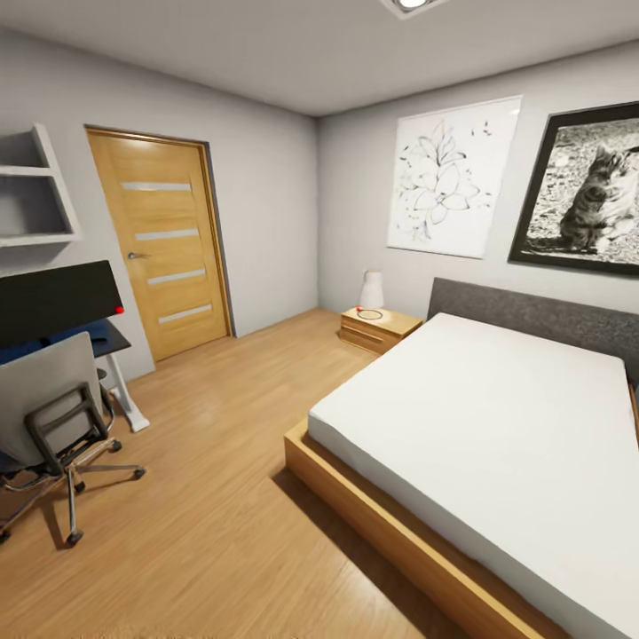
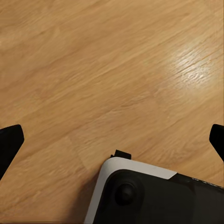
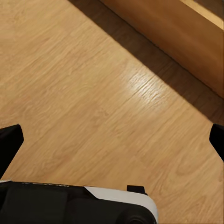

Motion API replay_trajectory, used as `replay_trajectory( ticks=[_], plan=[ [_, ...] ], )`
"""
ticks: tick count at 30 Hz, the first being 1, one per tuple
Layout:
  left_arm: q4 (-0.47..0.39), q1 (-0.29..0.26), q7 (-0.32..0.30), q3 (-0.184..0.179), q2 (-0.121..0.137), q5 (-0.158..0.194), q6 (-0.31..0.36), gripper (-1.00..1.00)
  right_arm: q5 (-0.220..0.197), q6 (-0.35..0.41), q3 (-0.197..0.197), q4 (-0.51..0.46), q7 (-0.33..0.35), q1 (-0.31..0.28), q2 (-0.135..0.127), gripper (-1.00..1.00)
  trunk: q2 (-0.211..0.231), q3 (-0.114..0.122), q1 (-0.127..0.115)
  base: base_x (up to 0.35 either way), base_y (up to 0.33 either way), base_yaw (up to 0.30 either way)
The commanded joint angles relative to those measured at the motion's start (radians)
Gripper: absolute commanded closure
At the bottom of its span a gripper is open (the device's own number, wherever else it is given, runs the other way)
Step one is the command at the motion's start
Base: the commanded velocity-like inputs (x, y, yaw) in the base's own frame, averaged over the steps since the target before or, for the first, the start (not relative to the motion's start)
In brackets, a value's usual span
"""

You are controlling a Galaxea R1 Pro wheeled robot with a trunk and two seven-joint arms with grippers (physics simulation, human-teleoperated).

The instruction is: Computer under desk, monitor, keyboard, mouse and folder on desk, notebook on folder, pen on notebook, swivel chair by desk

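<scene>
Head view: open floor between swivel chair and bed.

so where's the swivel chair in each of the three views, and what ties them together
Head view: the swivel chair stands at the lower left edge, in front of the desk and its monitor.
Left wrist view: not in it, the camera looks down at the wood floor.
Right wrist view: not in it either.
Shared landmark: the wood plank floor runs through all three pictures.
</scene>
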Motion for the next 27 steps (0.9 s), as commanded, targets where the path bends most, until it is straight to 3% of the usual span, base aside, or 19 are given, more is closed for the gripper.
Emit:
replay_trajectory(
  ticks=[1, 14, 27],
  plan=[
    [-0.001, 0.0, 0.0, -0.001, 0.0, 0.003, -0.001, -1.0, 0.006, -0.002, 0.002, 0.003, -0.002, -0.001, 0.0, -1.0, -0.002, -0.003, 0.001, 0.0, 0.0, 0.265],
    [-0.001, 0.0, 0.0, 0.0, 0.001, 0.004, -0.001, -1.0, 0.04, 0.051, 0.005, 0.006, -0.009, -0.001, 0.003, -1.0, -0.002, -0.01, 0.001, 0.0, 0.0, 0.265],
    [-0.001, 0.0, 0.0, 0.0, 0.0, 0.004, -0.001, -1.0, 0.046, 0.055, 0.004, 0.012, -0.009, -0.001, 0.003, -1.0, -0.002, -0.017, 0.001, 0.0, 0.0, 0.265]
  ],
)
